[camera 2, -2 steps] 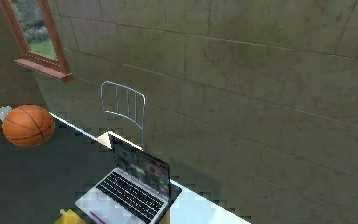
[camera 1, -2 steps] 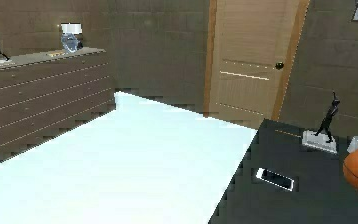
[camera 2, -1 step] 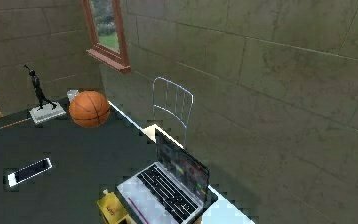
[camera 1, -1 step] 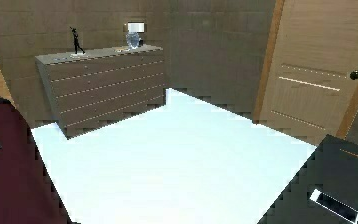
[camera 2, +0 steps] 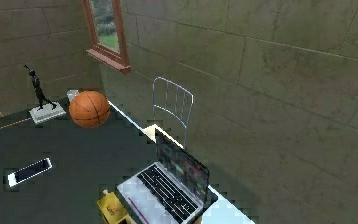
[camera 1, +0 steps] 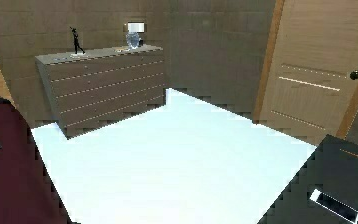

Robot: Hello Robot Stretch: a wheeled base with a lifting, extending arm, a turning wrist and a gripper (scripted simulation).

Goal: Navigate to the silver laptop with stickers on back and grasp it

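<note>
**Arm side view.** Nearest the camera, at the bottom edge, a small yellow object [camera 2: 111, 208] sits on the dark bench [camera 2: 77, 150]. Just beside it on the right is the silver laptop [camera 2: 169, 185]. Its lid is raised, its keyboard deck faces the camera, and it lies close to the bench's far edge. The back of the lid is turned away, so any stickers cannot be confirmed.

A white phone [camera 2: 29, 172] lies flat towards the view's left, well apart from the laptop. Further back, an orange basketball [camera 2: 89, 108] rests just beside a dark statuette [camera 2: 42, 100] on a grey base. A wire-backed chair [camera 2: 173, 103] stands between the bench and the tiled wall. A wood-framed pane [camera 2: 109, 35] hangs on that wall, upper left.

**Forward view.** The phone [camera 1: 332, 203] appears again on the bench corner [camera 1: 349, 158] at lower right. A dark red bed [camera 1: 17, 150] occupies the lower left, with pale floor [camera 1: 177, 150] between them. A brown dresser [camera 1: 102, 85] stands against the far wall, carrying a thin dark figurine [camera 1: 77, 40] and a silvery object [camera 1: 134, 40]. A wooden door [camera 1: 322, 65] stands at right.

**End effector.** Its state cannot be told.
</note>
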